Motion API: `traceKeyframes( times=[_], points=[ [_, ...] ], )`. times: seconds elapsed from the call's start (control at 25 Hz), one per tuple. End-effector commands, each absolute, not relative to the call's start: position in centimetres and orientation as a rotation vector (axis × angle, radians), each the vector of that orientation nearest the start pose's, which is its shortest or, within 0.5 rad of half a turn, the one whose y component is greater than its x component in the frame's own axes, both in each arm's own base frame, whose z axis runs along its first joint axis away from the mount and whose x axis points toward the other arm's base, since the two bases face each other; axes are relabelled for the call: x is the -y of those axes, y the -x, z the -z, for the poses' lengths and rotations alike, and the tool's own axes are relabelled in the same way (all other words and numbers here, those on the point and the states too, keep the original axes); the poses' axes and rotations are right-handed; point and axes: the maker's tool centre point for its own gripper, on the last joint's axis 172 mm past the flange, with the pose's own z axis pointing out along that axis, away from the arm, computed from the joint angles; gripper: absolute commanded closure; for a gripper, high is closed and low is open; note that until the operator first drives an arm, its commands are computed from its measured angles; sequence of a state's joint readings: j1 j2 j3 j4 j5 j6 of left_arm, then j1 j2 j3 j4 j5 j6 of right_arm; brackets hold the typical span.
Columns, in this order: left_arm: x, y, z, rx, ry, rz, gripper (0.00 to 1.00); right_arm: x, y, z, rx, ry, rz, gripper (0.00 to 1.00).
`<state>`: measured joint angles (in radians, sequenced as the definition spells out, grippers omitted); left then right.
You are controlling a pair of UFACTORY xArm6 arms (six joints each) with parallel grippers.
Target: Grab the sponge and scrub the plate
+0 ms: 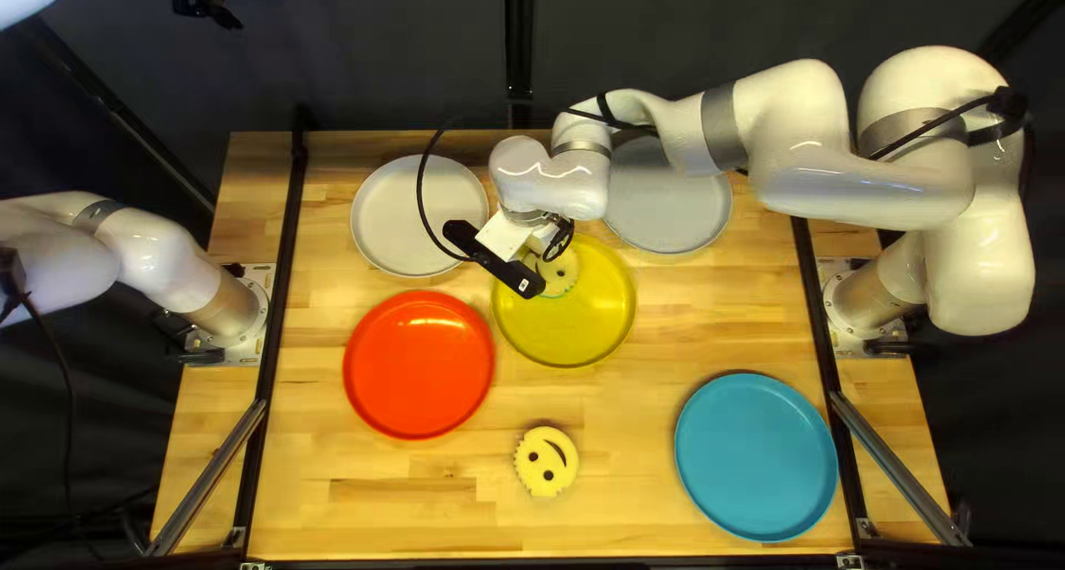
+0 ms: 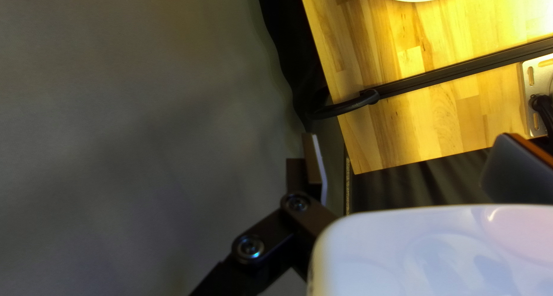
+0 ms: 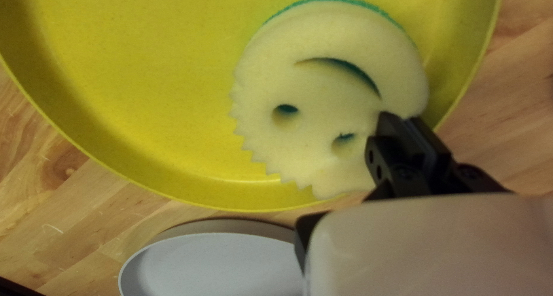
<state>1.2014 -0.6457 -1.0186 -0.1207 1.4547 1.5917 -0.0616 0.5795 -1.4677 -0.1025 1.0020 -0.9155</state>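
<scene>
Cream sponge (image 3: 322, 123), green-backed, lies in the yellow plate (image 1: 577, 332) toward its far rim, edge pinched by the right hand (image 1: 551, 248). Around that plate on the wooden desk (image 1: 666, 359): red plate (image 1: 418, 365) left, white plate (image 1: 416, 217) far-left, grey plate (image 1: 671, 199) far-right, blue plate (image 1: 757, 457) near-right, second sponge (image 1: 546, 461) nearer. Left hand (image 1: 209, 2) raised far-left, spread wide.

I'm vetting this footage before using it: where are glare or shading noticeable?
Top left view: white glints on the right arm and red plate; left wrist view: yellowish glare on the tabletop; right wrist view: shading along the yellow plate's inner wall.
</scene>
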Motion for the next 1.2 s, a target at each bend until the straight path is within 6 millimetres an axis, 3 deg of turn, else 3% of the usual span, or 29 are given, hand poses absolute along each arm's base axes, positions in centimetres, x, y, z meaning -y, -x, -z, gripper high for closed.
traceKeyframes(
  times=[0.04,0.28,0.44,0.6,0.92,1.2],
  points=[
    [-30.2,-15.0,-39.0,-0.57,2.892,0.23,0.0,3.1,-55.9,-4.1,1.421,2.826,-0.226,1.0],
    [-30.2,-15.0,-39.0,-0.57,2.892,0.23,0.0,-0.5,-55.4,-4.4,1.46,2.828,-0.225,1.0],
    [-30.2,-15.0,-39.0,-0.57,2.892,0.23,0.0,-1.0,-55.5,-4.9,1.474,2.829,-0.227,1.0],
    [-30.2,-15.0,-39.0,-0.57,2.892,0.23,0.0,0.5,-56.1,-4.7,1.474,2.823,-0.232,1.0],
    [-30.2,-15.0,-39.0,-0.57,2.892,0.23,0.0,5.2,-57.7,-4.5,1.447,2.808,-0.231,1.0],
    [-30.2,-15.0,-39.0,-0.57,2.892,0.23,0.0,8.6,-57.6,-6.3,1.389,2.814,-0.223,1.0]
  ],
)
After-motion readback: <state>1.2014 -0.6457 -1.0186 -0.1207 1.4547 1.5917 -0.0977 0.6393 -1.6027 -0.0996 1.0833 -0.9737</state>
